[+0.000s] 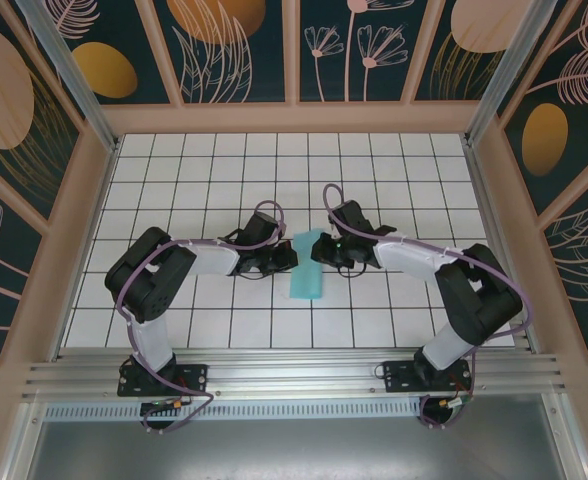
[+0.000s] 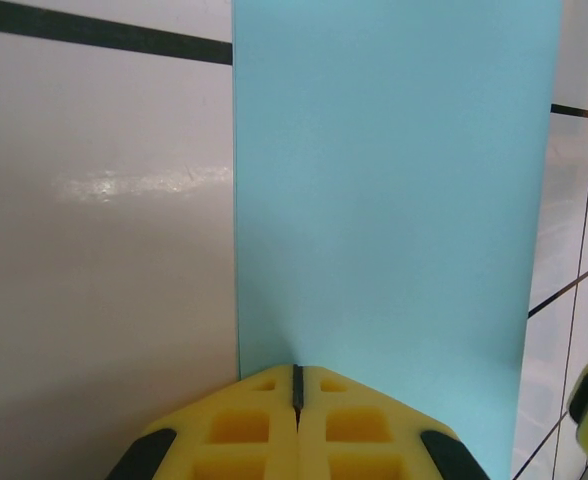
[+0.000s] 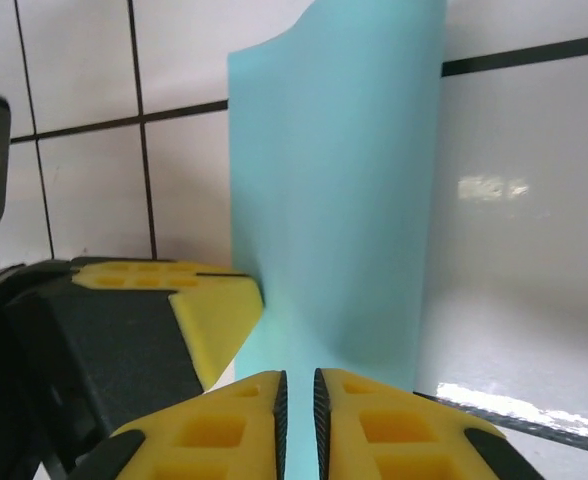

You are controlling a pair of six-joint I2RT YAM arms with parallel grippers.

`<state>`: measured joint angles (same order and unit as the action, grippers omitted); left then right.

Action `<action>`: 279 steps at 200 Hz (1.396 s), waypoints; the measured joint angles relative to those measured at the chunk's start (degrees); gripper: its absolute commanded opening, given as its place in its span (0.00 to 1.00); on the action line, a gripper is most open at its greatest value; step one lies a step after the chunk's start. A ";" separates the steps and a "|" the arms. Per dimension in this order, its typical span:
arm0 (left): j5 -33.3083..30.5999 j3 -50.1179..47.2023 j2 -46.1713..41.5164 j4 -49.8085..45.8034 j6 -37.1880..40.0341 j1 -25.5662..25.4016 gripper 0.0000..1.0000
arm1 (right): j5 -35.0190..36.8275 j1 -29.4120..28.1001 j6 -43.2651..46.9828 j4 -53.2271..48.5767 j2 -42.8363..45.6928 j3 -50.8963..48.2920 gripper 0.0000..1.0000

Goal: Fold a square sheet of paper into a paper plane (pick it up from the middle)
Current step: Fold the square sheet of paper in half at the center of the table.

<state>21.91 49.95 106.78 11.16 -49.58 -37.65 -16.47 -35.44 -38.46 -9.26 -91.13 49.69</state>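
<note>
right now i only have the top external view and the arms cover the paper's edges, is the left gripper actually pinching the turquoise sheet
observer: Yes. In the left wrist view the left gripper has its yellow pads pressed shut on the near edge of the turquoise sheet.
operator: and the right one
observer: The right gripper is closed to a thin slit, and the sheet's face shows through that slit.
operator: is the sheet lying flat
observer: Not fully. In the right wrist view its far left corner looks bowed upward, off the tiled table.
</note>
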 measured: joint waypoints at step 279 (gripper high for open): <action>0.09 -0.02 0.02 0.00 0.68 0.00 0.00 | -14.45 3.74 -4.42 17.86 1.42 -16.79 0.16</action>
<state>22.00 49.93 106.80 11.16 -48.90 -37.65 -30.92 -31.70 -42.87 8.60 -89.71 32.91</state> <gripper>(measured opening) 0.069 0.161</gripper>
